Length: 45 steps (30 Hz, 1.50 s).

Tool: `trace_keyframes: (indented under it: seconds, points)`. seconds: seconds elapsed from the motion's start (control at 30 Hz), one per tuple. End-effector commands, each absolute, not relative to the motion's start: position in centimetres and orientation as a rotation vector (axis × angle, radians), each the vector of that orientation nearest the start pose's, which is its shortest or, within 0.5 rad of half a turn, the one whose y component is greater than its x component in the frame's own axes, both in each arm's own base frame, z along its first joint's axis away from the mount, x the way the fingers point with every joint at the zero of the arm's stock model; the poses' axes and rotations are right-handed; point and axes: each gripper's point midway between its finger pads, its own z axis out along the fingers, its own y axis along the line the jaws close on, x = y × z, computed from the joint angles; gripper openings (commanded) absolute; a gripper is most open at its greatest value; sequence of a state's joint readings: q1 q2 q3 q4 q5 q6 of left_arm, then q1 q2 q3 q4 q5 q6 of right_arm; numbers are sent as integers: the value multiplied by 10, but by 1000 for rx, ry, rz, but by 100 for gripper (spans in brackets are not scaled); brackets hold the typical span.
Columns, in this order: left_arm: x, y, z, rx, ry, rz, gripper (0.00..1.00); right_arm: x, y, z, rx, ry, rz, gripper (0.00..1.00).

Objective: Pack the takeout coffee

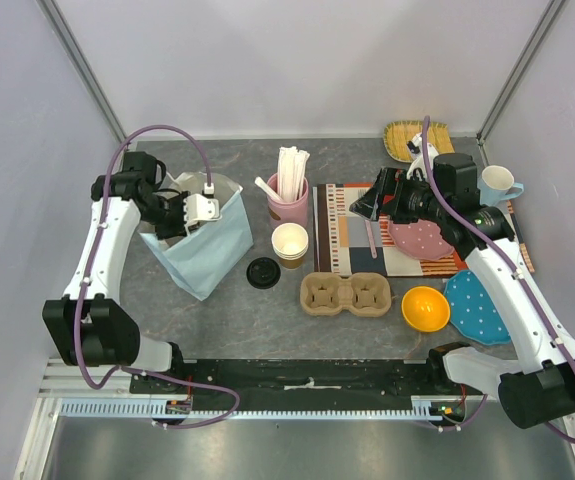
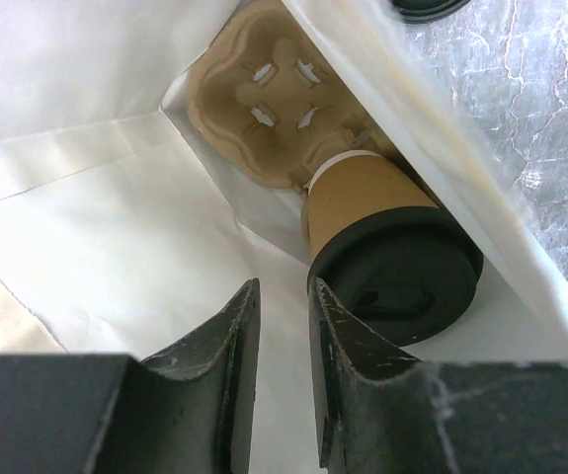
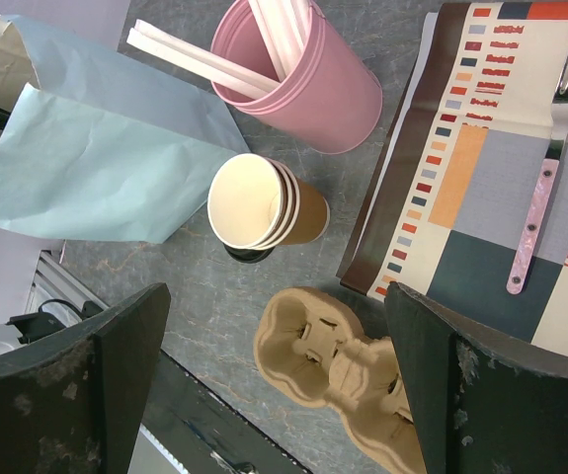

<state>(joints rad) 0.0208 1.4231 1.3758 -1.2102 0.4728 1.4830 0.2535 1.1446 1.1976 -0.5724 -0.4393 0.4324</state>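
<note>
Left arm's end sits inside the light blue paper bag point(image 1: 205, 258); the left gripper point(image 2: 284, 286) shows its jaws parted only narrowly, with nothing between them. The takeout coffee point(image 2: 382, 237) lies on its side within the bag against the bag wall, black lid facing the gripper and just beside one finger, its base against a pulp cup carrier point(image 2: 259, 109) also in the bag. The right gripper point(image 3: 276, 296) hangs wide and empty above a second carrier point(image 3: 338, 360) on the table, near a stack of lidless cups point(image 3: 264, 202) and a pink tumbler point(image 3: 308, 79); a loose black lid point(image 1: 263, 272) lies beside the bag
</note>
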Motion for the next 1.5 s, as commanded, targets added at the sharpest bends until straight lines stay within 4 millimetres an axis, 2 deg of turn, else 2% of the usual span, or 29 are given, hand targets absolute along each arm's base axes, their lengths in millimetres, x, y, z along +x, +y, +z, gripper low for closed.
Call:
trace_keyframes:
  seconds: [0.0, 0.6, 0.97, 1.37, 1.47]
  points:
    - [298, -42, 204, 1790, 1827, -182, 33, 298, 172, 299, -100, 2092, 873, 98]
    - [302, -44, 237, 1787, 1749, -110, 44, 298, 174, 299, -104, 2096, 876, 98]
    - [299, -43, 229, 1812, 1754, -129, 43, 298, 174, 299, -109, 2094, 877, 98]
    - [299, -50, 241, 1780, 1719, -142, 43, 298, 175, 300, -110, 2093, 879, 98]
    - [299, -50, 238, 1785, 1723, -143, 43, 299, 176, 300, -110, 2094, 881, 98]
